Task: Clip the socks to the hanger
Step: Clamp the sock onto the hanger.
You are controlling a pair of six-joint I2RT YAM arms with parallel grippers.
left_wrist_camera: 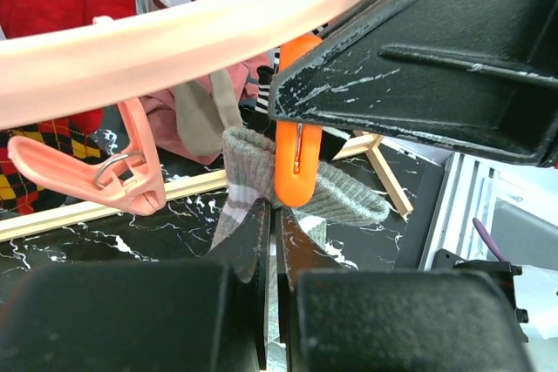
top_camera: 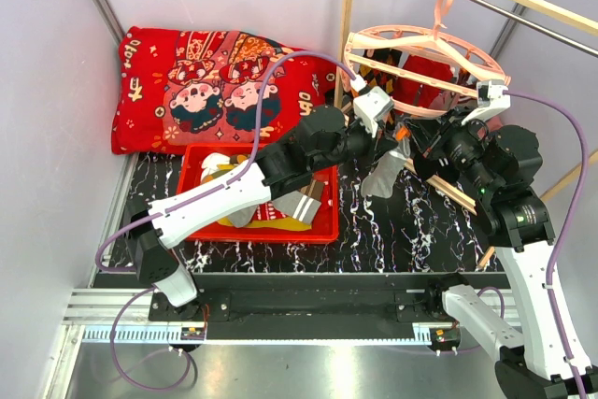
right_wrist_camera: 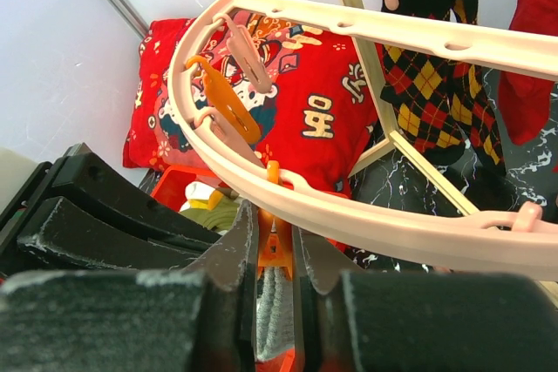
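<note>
The hanger [right_wrist_camera: 418,32] hangs above the tabletop [top_camera: 411,231] at the right. Below its rim, a grey sock [left_wrist_camera: 349,202] dangles from 1 orange clip [left_wrist_camera: 296,163]. The left gripper [left_wrist_camera: 272,215] has its fingers closed tight, pinching the sock's upper end just beneath the clip. The right gripper [right_wrist_camera: 275,224] has its fingers pressed narrow on both sides of the orange clip. An argyle sock [right_wrist_camera: 427,84] and a red sock [right_wrist_camera: 536,50] hang from the far side. More socks lie in the red basket [top_camera: 318,233].
</note>
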